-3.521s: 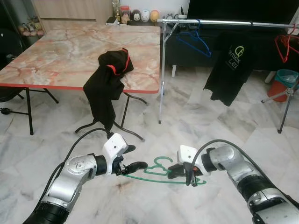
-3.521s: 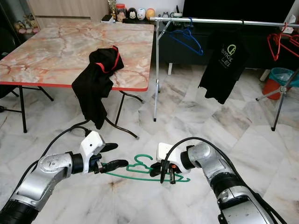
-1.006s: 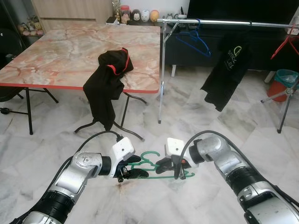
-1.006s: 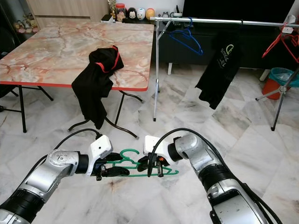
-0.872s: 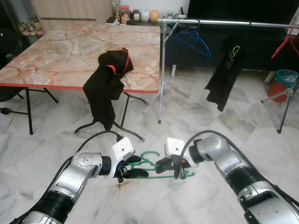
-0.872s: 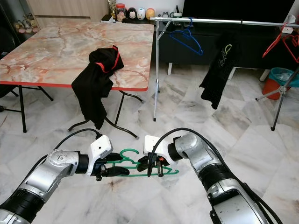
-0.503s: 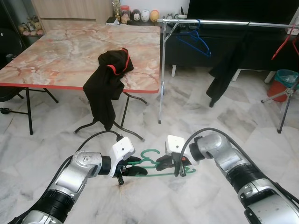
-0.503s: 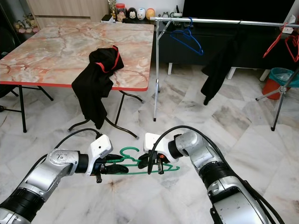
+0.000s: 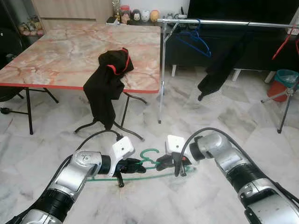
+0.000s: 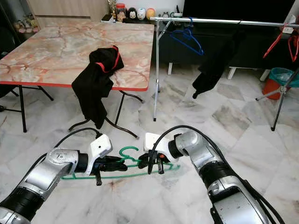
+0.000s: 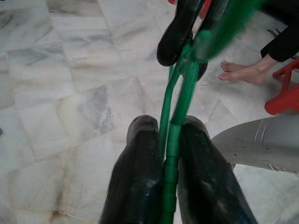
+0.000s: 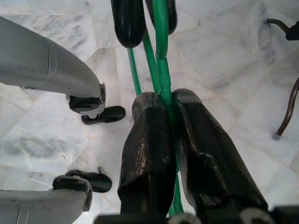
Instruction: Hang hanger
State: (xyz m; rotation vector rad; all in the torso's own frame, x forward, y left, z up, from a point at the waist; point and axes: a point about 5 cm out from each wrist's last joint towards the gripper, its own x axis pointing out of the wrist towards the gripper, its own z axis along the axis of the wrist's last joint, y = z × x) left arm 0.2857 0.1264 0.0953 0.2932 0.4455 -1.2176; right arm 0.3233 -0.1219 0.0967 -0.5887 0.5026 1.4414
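Your left end effector (image 9: 136,163) and right end effector (image 9: 160,163) each grip the green hanger (image 9: 148,164) tightly. You hold it low above the marble floor (image 9: 196,121), with the clothes rack (image 9: 224,22) well beyond.

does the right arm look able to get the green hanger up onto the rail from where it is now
Probably not yet. The right gripper and left gripper are both shut on the green hanger, held low over the floor, while the rail stands well ahead and higher. No obstacle lies between; the robot likely has to step closer and lift.
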